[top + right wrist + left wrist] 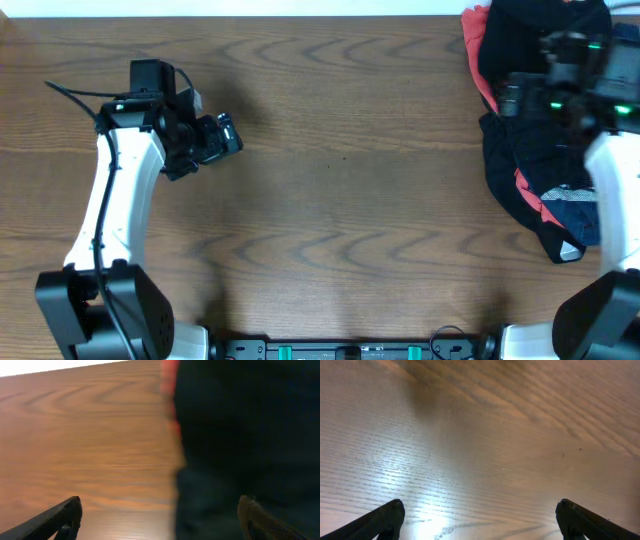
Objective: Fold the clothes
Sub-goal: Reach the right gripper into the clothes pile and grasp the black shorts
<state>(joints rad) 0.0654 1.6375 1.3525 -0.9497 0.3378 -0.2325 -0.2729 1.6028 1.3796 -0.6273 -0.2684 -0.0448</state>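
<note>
A heap of clothes [525, 150] lies at the far right of the table: black fabric on top, coral-red edges [480, 45], navy cloth below and a pale grey-white mesh patch [572, 197]. My right gripper [515, 95] is over the heap's left edge; in the right wrist view it [160, 515] is open, one finger over bare wood, the other over dark cloth [240, 435]. The picture is blurred. My left gripper [225, 135] hangs over bare table at the left; in the left wrist view it [480, 520] is open and empty.
The wooden table [340, 200] stretches between the two arms. The table's far edge [300, 14] runs along the top. The arm bases stand at the front edge.
</note>
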